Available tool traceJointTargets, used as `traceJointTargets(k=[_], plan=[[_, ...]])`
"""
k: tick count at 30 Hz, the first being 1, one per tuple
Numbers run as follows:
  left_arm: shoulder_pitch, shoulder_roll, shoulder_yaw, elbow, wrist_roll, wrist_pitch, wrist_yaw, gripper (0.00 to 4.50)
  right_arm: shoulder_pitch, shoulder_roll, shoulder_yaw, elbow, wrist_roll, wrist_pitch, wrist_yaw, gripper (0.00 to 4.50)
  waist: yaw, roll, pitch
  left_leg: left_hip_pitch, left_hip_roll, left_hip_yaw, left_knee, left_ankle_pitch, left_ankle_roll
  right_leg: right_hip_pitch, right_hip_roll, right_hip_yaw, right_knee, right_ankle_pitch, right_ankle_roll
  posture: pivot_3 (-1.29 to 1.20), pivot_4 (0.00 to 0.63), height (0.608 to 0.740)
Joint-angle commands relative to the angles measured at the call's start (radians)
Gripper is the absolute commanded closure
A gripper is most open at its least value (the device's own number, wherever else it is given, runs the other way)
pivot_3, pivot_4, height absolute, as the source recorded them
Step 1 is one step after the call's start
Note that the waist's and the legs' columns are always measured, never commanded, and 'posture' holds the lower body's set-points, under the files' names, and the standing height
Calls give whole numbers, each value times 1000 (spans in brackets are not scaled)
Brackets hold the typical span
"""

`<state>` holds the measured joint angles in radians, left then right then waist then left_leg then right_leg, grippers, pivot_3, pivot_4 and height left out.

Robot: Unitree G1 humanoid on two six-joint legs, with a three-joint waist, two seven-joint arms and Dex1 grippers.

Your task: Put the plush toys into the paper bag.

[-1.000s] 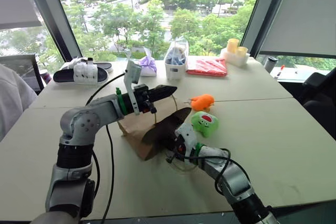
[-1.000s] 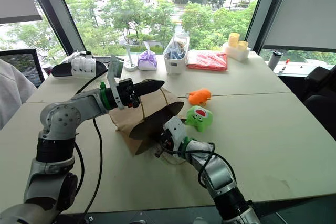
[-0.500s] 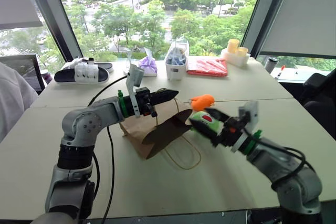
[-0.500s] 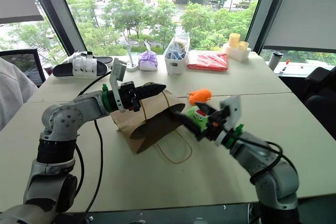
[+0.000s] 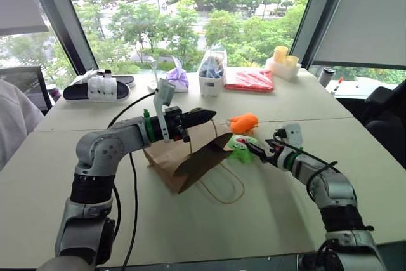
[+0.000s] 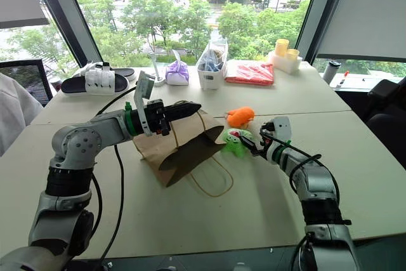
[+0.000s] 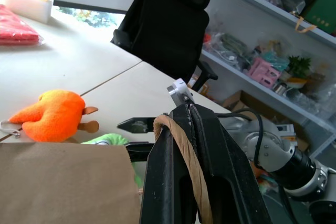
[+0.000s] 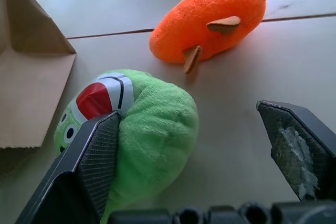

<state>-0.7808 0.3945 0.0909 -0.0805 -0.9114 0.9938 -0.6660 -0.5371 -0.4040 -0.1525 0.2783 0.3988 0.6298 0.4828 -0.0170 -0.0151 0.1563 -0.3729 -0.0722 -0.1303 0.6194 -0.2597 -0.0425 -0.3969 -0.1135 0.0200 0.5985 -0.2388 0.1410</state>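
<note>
The brown paper bag point(image 5: 172, 157) lies on its side mid-table with its dark mouth toward the toys. My left gripper point(image 5: 207, 115) hovers above it, shut on the bag's upper twine handle point(image 7: 185, 156), holding that edge up. The green plush toy point(image 5: 240, 146) sits just off the bag's mouth, and the orange plush toy point(image 5: 244, 122) lies behind it. My right gripper point(image 8: 187, 111) is open and low at the green toy from the right. One of its fingers point(image 8: 92, 163) rests against the toy's side; the other finger point(image 8: 294, 145) stands apart over bare table.
The bag's second twine loop point(image 5: 222, 188) lies flat on the table in front. Along the window edge stand slippers point(image 5: 98, 87), a purple pouch point(image 5: 178, 77), a clear bag of blue items point(image 5: 212, 74), a red packet point(image 5: 250, 80) and yellow cups point(image 5: 283, 61). A person's sleeve point(image 5: 13, 118) shows at far left.
My right gripper left the bag's mouth, opened, and swung right and forward to the green toy. The left gripper kept still, holding the handle.
</note>
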Motion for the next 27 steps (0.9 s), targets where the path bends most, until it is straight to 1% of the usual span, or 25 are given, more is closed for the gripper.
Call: traceJointTargets(k=[1, 5, 7, 10, 14, 16, 18, 20, 21, 23, 25, 27], plan=[[-11, 8, 10, -26, 4, -12, -4, 4500, -24, 22, -35, 48, 33, 14, 18, 1436, 1, 0, 0, 0, 0, 0, 0, 0, 0, 0, 0, 0, 0, 0, 0, 0, 150, 740], [-8, 12, 13, -24, 15, -15, -6, 4500, -25, 45, -74, 31, 79, 47, 21, 3508, 0, 0, 0, 0, 0, 0, 0, 0, 1, 0, 0, 0, 0, 0, 0, 0, 150, 740], [-8, 13, 12, -21, 19, -17, -8, 4500, -20, 50, -100, 8, 104, 63, 9, 4457, -1, 0, 0, 0, 0, 0, 0, 0, 1, 0, 0, 0, 0, 0, 0, 0, 150, 740], [-10, 12, 12, -17, 25, -19, -13, 4500, -8, 53, -154, -45, 151, 77, -13, 4457, 0, 0, 0, 0, 0, 0, 0, 0, 1, 0, 0, 0, 0, 0, 0, 0, 150, 740], [-19, 11, 10, -1, 39, -26, -27, 4500, 86, 5, -250, -299, 275, 141, -2, 4457, 8, 1, 0, -1, 0, -1, 0, 0, 1, 0, 0, 0, 0, 0, 0, 0, 150, 740], [-24, 12, 12, 6, 41, -27, -34, 4500, 161, -23, -312, -465, 384, 234, -28, 4457, 10, 1, 0, -2, -1, -2, 0, -1, 2, 0, 0, 0, 0, 0, 0, 0, 150, 740], [-32, 11, 13, 19, 42, -29, -43, 4500, 247, -39, -368, -632, 541, 333, -64, 4457, 9, 1, 0, -2, -1, -3, 0, -1, 2, 0, -1, -1, -1, 0, 0, 0, 150, 740], [-40, 9, 12, 32, 45, -31, -53, 4500, 322, -33, -392, -758, 710, 398, -126, 4457, 5, 1, 0, -1, 0, -4, -2, -2, 3, 0, 0, -1, -1, 0, 0, 0, 150, 740], [-45, 7, 11, 38, 49, -34, -57, 4500, 354, -24, -387, -809, 780, 415, -169, 4457, 2, 1, 0, 0, 0, -4, -2, -2, 3, 0, 0, -1, -1, 0, 0, 0, 150, 740], [-56, 1, 11, 55, 55, -38, -63, 4500, 400, -1, -345, -881, 868, 422, -260, 4457, -2, 1, 0, 1, 1, -4, -3, -2, 3, 0, 0, 0, -1, 0, 0, 0, 150, 740], [-67, -7, 15, 67, 52, -37, -66, 4500, 421, 33, -283, -921, 901, 409, -339, 4457, -2, 1, 0, 1, 1, -3, -3, -2, 3, 0, 0, 0, -1, 0, 0, 0, 150, 740], [-73, -14, 18, 71, 43, -31, -66, 4500, 420, 69, -230, -924, 901, 387, -403, 4457, 2, 1, 0, 1, 1, -3, -3, -1, 3, 0, 0, 0, -1, 0, 0, 0, 150, 740]])
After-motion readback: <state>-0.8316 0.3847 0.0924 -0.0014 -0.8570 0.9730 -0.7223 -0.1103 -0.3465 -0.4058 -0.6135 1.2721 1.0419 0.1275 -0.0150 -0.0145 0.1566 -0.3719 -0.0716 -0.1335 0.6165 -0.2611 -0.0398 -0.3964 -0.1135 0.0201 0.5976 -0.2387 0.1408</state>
